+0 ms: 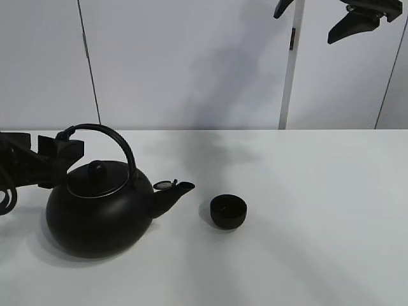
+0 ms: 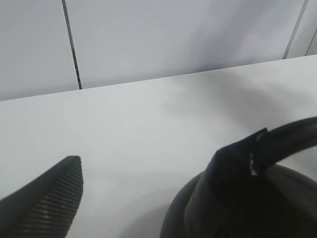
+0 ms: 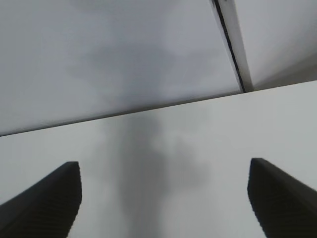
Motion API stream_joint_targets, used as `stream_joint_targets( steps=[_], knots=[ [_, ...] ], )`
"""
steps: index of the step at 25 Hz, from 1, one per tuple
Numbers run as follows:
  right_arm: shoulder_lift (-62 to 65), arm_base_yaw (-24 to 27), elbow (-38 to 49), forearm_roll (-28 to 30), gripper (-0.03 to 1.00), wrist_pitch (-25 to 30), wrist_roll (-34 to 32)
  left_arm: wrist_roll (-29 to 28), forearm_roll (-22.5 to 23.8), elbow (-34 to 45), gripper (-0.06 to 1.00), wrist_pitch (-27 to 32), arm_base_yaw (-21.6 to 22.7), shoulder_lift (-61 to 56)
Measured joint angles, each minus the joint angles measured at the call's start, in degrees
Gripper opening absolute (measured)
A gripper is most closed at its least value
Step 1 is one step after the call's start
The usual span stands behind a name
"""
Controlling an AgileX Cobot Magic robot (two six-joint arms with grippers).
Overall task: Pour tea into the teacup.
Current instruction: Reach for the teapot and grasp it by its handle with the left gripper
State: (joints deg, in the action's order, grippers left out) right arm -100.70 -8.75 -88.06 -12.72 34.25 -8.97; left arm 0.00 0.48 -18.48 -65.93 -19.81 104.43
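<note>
A big black round kettle with an arched handle stands on the white table at the left, its spout pointing right. The teacup, a small black bowl-shaped cup, sits just right of the spout, apart from it. My left gripper is at the handle's left end. In the left wrist view the left gripper is open: one finger rests against the handle, the other stands far off, and nothing lies between them. My right gripper hangs open high at the top right, and the right wrist view shows the right gripper with nothing between its fingers.
The white table stretches bare to the right and front of the cup. A grey panelled wall with a white vertical post rises behind the table's far edge.
</note>
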Motion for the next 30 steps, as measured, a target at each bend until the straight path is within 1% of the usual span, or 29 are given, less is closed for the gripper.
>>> stream_joint_targets(
  steps=[8,26,30],
  knots=[
    [0.0,0.0,0.0,0.0,0.63,0.0,0.0,0.0,0.6,-0.3,0.60,0.0,1.3,0.1],
    [0.0,0.0,0.0,0.0,0.63,-0.4,0.0,0.3,3.5,-2.6,0.59,0.6,1.3,0.2],
    [0.0,0.0,0.0,0.0,0.63,-0.4,0.0,0.3,4.3,-2.7,0.59,0.2,1.5,1.7]
  ],
)
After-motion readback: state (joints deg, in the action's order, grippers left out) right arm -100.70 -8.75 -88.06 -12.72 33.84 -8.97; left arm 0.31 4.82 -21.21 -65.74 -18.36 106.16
